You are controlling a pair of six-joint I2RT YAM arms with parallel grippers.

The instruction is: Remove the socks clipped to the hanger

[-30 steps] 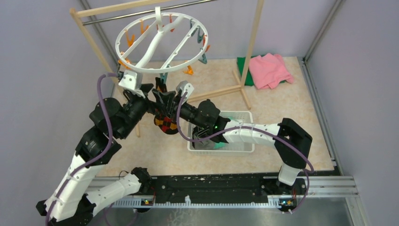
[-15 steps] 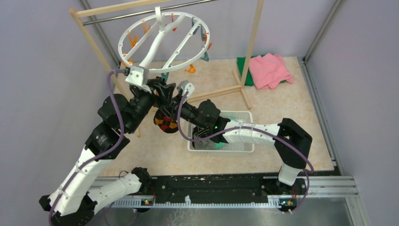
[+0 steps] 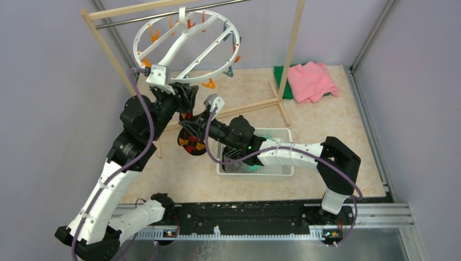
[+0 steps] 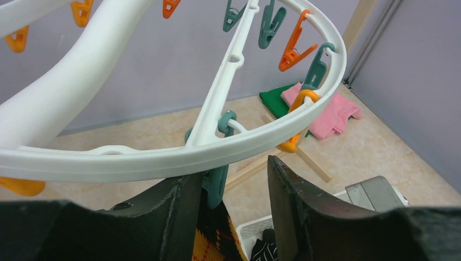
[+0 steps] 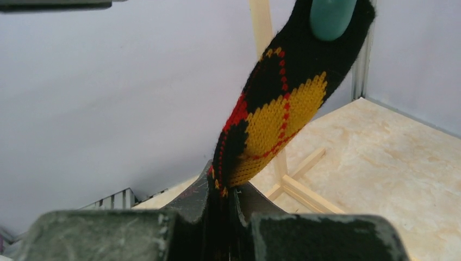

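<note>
Argyle sock hangs from its teal clip under the hanger, right gripper clamped on it; left gripper has moved over, jaws narrowing round that clip, not yet pinching, so release looks close

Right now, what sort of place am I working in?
Likely a lab test cell staged as a laundry corner: plain lilac walls, a round white plastic clip hanger on a wood-and-metal rack, and a white slotted basket.
</note>
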